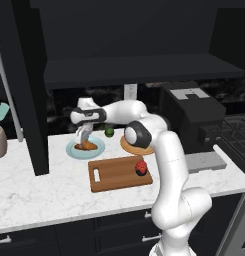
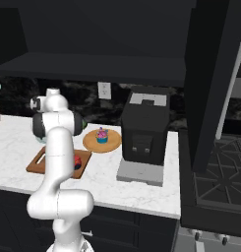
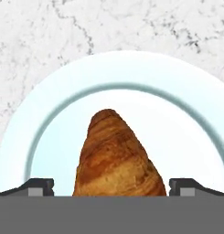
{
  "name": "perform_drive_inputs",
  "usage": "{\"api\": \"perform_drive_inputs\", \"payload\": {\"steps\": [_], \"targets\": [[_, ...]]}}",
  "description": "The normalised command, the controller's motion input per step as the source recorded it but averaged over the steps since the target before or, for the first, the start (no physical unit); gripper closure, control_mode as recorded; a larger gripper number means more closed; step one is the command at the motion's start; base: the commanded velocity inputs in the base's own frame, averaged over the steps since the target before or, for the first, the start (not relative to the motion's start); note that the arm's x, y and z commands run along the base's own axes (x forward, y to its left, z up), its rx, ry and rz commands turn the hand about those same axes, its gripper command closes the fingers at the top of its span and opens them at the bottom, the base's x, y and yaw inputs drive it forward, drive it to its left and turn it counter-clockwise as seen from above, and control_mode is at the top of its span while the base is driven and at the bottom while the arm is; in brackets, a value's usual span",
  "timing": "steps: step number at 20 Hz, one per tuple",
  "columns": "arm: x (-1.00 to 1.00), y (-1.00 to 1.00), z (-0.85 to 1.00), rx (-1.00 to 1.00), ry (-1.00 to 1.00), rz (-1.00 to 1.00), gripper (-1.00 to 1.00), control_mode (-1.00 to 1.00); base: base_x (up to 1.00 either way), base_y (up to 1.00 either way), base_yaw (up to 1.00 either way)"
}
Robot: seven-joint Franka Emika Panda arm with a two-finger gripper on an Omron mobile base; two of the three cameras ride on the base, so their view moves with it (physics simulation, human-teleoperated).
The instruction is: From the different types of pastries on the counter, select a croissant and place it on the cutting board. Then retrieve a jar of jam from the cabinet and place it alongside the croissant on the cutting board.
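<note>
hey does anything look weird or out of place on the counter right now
Yes: the jar of jam already sits on the cutting board, while the croissant lies on its pale blue plate. Nothing looks spilled.

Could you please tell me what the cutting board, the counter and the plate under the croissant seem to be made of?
The cutting board looks like wood: matte brown with streaks like grain. The counter looks like polished marble or an imitation, white with grey veining. The plate under the croissant seems glazed ceramic, pale blue, smooth, with a darker ring; plastic cannot be ruled out.
</note>
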Motion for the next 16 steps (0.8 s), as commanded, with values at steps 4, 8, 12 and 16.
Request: {"api": "perform_drive_inputs", "payload": {"steps": [4,8,12,16], "targets": [[-0.21,0.19,-0.26,0.0,0.0,0.0,-1.0,-1.0,0.0,0.0,0.0],[-0.08,0.01,-0.58,-0.08,0.0,0.0,1.0,-1.0,0.0,0.0,0.0],[-0.05,0.0,-0.17,-0.02,-0.01,0.0,1.0,-1.0,0.0,0.0,0.0],[-0.06,0.0,0.62,0.0,-0.01,0.0,1.0,-1.0,0.0,0.0,0.0]]}}
